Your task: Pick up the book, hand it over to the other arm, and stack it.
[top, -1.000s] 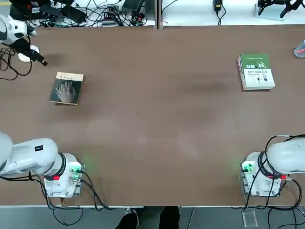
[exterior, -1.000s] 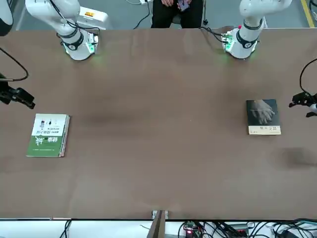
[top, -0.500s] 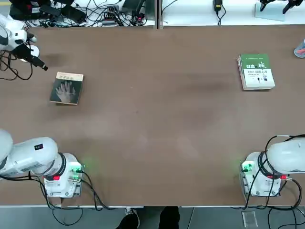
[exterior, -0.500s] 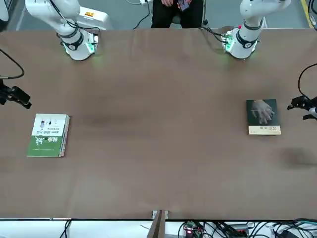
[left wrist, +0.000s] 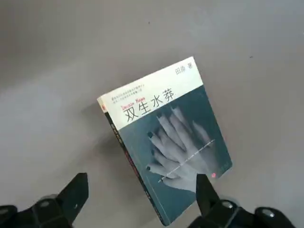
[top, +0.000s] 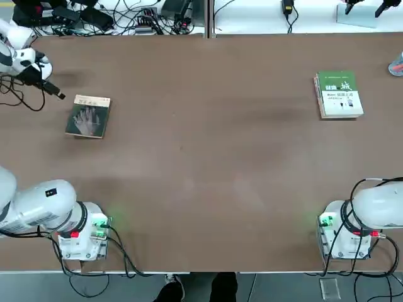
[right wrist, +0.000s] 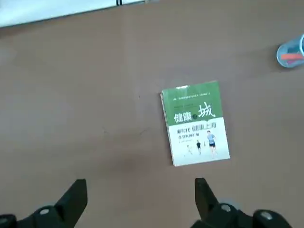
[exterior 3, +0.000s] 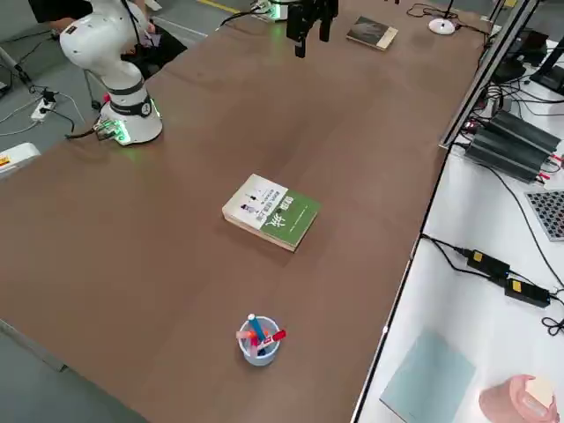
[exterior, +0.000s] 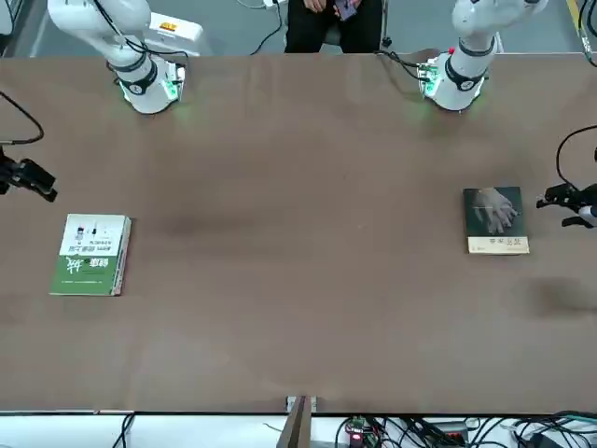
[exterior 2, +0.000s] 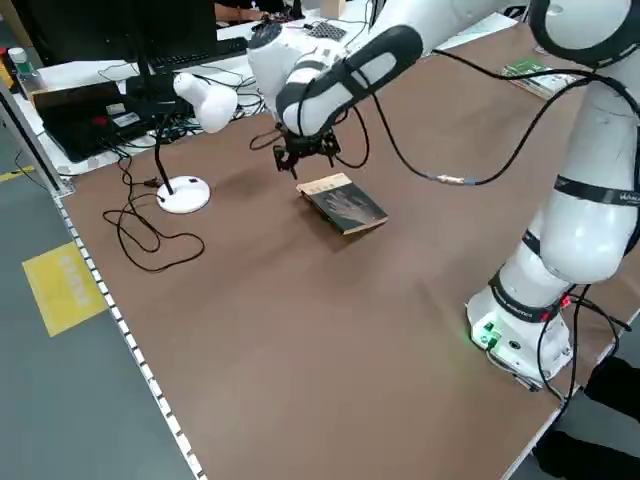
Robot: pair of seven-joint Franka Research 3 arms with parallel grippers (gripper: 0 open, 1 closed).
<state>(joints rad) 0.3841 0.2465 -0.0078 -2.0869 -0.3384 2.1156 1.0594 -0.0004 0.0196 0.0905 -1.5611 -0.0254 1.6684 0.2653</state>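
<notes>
The book, a thin dark paperback with a pale hand and a tan title strip, lies flat on the table's far left. It also shows as the book, the book and the book. My left gripper hovers open just beyond the book's outer far corner, apart from it. In the left wrist view the left gripper stands wide above the book's spine edge. My right gripper hangs open high over the far right side; the right gripper holds nothing.
A green-and-white book lies flat at the far right, also seen as the green-and-white book. A cup of pens stands near the right edge. A white desk lamp and cables sit beyond the left gripper. A person sits behind the arm bases.
My left gripper has moved nearer to the book. The right gripper has shifted slightly. Both books lie where they were.
</notes>
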